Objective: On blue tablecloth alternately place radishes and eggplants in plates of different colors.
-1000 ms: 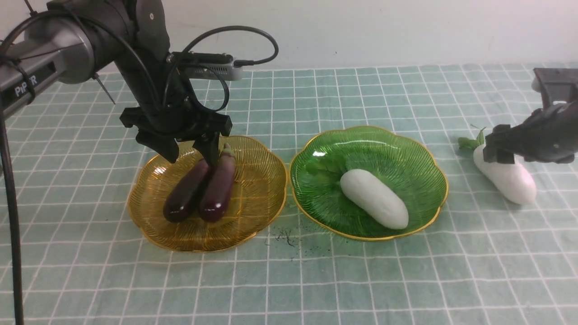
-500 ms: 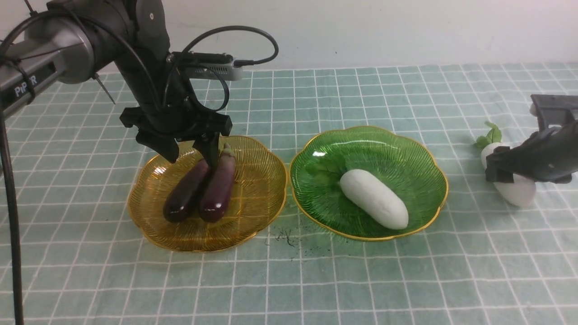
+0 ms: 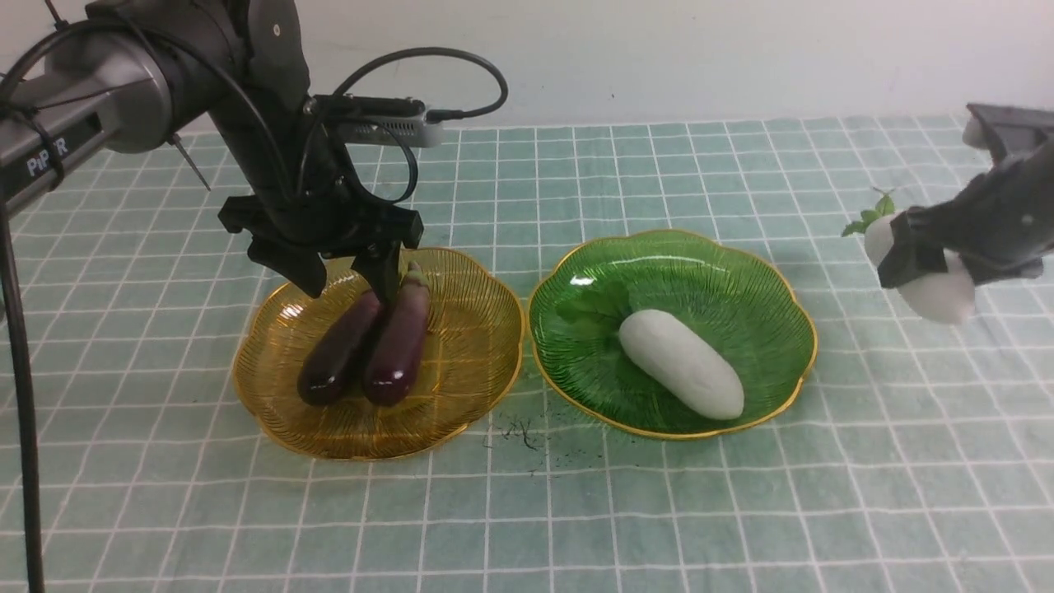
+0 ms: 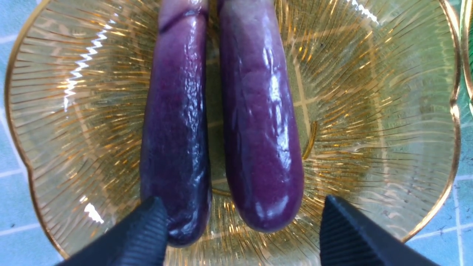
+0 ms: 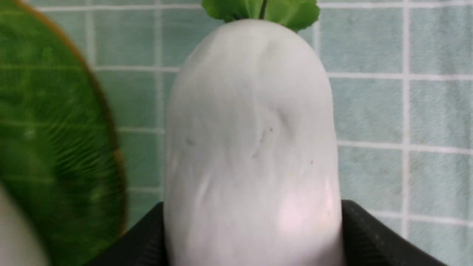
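My left tool (image 3: 346, 288) stands wide apart over the far part of the amber plate (image 3: 469, 329) and holds nothing. The 2 eggplants (image 3: 370, 346) lie side by side in that plate, with a narrow gap between them. In the front view, 1 finger comes down beside the darker eggplant (image 3: 336, 354) and the other ends right at the stem end of the lighter purple eggplant (image 3: 401, 338). I cannot tell whether either one touches.

My right tool (image 3: 926, 268) is clamped on a radish (image 3: 943, 298). It holds it to the right of the green plate (image 3: 790, 346), with the leafy top (image 3: 869, 218) pointing toward the far left. The other radish (image 3: 679, 362) lies slantwise inside the green plate. Both plates sit close together on the blue tablecloth (image 3: 659, 511), which covers the tabletop.

The left wrist view shows what the front view cannot: a narrow gap between the eggplants along most of their length, and 1 black finger just outside the pair, the other overlapping the darker eggplant's outer edge. The right wrist view shows both fingers pressed against the radish's sides, with the green plate's rim just beside it. Only the front view shows a scatter of dark crumbs (image 3: 523, 432) on the cloth between the plates.
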Controlling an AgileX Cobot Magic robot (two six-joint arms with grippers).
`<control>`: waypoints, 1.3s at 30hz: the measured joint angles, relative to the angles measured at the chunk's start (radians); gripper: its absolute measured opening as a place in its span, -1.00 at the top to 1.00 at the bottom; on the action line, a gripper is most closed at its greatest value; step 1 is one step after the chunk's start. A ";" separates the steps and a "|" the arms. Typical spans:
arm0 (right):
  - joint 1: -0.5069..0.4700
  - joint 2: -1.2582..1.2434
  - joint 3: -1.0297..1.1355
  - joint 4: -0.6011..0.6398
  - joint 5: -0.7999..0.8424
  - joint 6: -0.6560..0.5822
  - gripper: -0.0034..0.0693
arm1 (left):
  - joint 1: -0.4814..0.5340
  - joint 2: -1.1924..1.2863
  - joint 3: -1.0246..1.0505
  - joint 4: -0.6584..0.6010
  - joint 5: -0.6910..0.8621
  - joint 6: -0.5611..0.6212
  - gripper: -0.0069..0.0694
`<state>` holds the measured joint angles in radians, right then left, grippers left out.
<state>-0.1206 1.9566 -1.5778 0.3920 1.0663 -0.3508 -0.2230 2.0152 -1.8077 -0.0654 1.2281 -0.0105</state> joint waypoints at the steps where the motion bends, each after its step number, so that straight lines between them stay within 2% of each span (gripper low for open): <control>1: 0.000 -0.003 -0.033 0.039 0.064 -0.001 -0.44 | 0.000 0.000 0.000 0.000 0.000 0.000 -0.49; 2: 0.000 -0.003 -0.039 0.039 0.064 -0.001 -0.44 | 0.000 0.000 0.000 0.000 0.000 0.000 -0.49; 4: 0.005 -0.008 -0.079 0.175 0.139 -0.020 -0.44 | 0.000 0.000 0.000 0.000 0.000 0.000 -0.49; 9: 0.060 0.000 -0.080 0.234 0.153 -0.058 -0.44 | 0.000 0.000 0.000 0.000 0.000 0.000 -0.49; 12: 0.128 0.024 -0.080 0.201 0.154 -0.062 -0.44 | 0.000 0.000 0.000 -0.001 0.000 0.000 -0.49; 16: 0.228 0.067 -0.080 0.085 0.153 -0.048 -0.44 | 0.000 0.000 0.000 -0.004 0.000 0.000 -0.49; 20: 0.284 0.094 -0.080 0.014 0.111 -0.029 -0.46 | 0.000 0.000 0.000 -0.015 0.000 0.000 -0.49; 22: 0.297 0.102 -0.080 -0.011 0.074 0.004 -0.67 | 0.000 0.000 0.000 -0.035 0.000 0.000 -0.49; 23: 0.297 0.102 -0.080 -0.014 0.070 0.007 -0.69 | 0.000 0.000 0.000 -0.038 0.000 0.000 -0.49; 25: 0.295 0.102 -0.092 -0.042 0.070 0.051 -0.92 | 0.000 0.000 0.000 -0.050 0.000 0.000 -0.49; 30: 0.293 0.102 -0.170 -0.121 0.151 0.163 -0.99 | 0.000 0.000 0.000 -0.052 0.000 0.000 -0.49; 35: 0.292 0.073 -0.189 -0.219 0.159 0.245 -0.89 | 0.000 0.000 0.000 -0.052 0.000 0.000 -0.49; 36: 0.289 0.053 -0.189 -0.240 0.162 0.262 -0.75 | 0.000 0.000 0.000 -0.052 0.000 0.000 -0.49; 39: 0.288 0.004 -0.159 -0.247 0.161 0.267 -0.51 | 0.000 0.000 0.000 -0.052 0.000 0.000 -0.49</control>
<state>0.1673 1.9608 -1.7368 0.1447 1.2274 -0.0841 -0.2230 2.0152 -1.8077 -0.1171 1.2281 -0.0105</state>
